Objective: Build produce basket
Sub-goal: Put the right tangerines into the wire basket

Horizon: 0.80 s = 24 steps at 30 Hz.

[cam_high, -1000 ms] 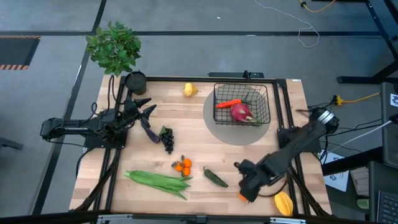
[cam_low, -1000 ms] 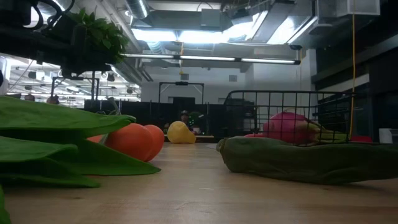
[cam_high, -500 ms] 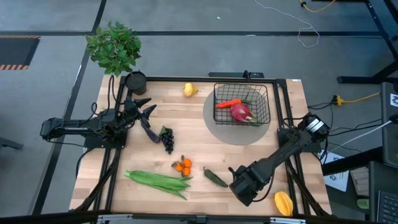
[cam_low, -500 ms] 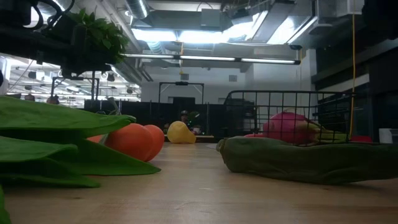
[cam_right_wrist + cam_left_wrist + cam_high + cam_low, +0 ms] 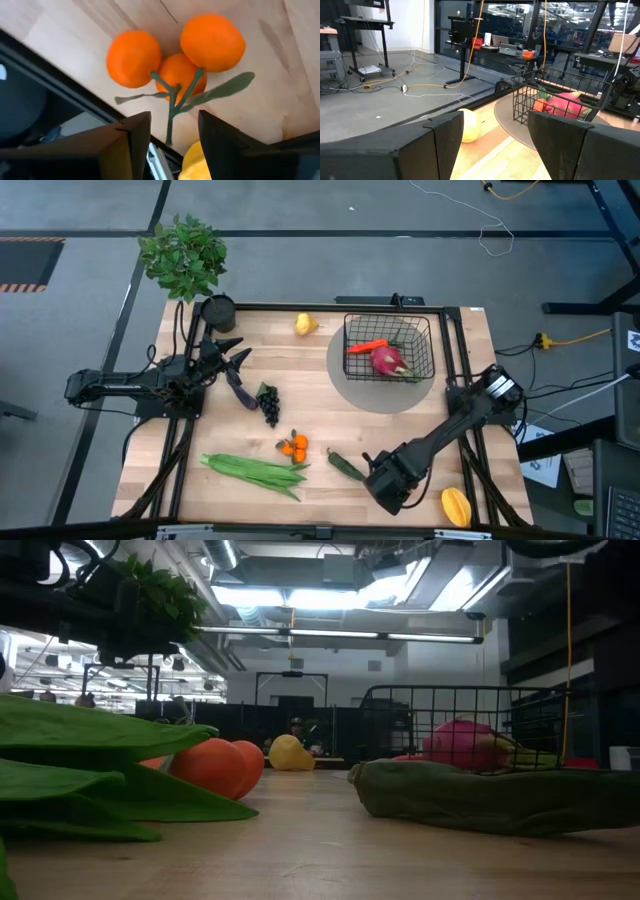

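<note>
The black wire basket stands at the table's far right and holds the pink dragon fruit and the carrot. My right gripper is open near the near edge, pointing down over a second orange cluster. That cluster lies on the wood, its green stem between my fingers and untouched. The starfruit lies to the right, the green pepper to the left. My left gripper waits open at the left, beside the eggplant.
Pear at the far edge; grapes, another orange cluster and green beans across the middle and near left. A plant in a round black pot stands at the far left corner.
My right gripper has moved a little toward the table's left and near edge. It now covers the orange cluster that showed beside it in the high view a second ago. The produce has stayed in place.
</note>
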### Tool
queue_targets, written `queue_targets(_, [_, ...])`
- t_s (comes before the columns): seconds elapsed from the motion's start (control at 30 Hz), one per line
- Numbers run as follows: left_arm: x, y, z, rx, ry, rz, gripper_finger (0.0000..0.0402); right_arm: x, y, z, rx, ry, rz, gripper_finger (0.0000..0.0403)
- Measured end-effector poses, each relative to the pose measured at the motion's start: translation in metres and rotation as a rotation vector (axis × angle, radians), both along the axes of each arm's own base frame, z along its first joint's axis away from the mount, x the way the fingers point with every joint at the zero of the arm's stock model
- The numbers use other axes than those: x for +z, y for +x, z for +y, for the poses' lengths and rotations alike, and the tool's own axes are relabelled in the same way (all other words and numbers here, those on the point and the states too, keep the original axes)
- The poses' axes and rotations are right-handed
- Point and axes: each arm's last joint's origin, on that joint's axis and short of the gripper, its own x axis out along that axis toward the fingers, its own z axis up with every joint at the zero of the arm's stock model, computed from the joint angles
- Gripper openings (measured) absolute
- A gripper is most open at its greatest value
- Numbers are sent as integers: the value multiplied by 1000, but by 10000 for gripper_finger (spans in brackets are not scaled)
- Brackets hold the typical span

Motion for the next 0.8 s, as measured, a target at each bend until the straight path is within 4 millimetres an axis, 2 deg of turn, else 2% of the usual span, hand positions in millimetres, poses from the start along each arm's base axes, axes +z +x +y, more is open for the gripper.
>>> queue_targets(0.3, [0, 0, 0, 0, 0, 0, 211, -16, 10, -6, 39, -16, 16, 154])
queue_targets(0.67, [0, 0, 0, 0, 0, 0, 211, -18, 15, -17, 17, -95, -7, 153])
queue_targets(0.8, [0, 0, 0, 0, 0, 0, 211, -18, 16, -21, 7, -108, 8, 131])
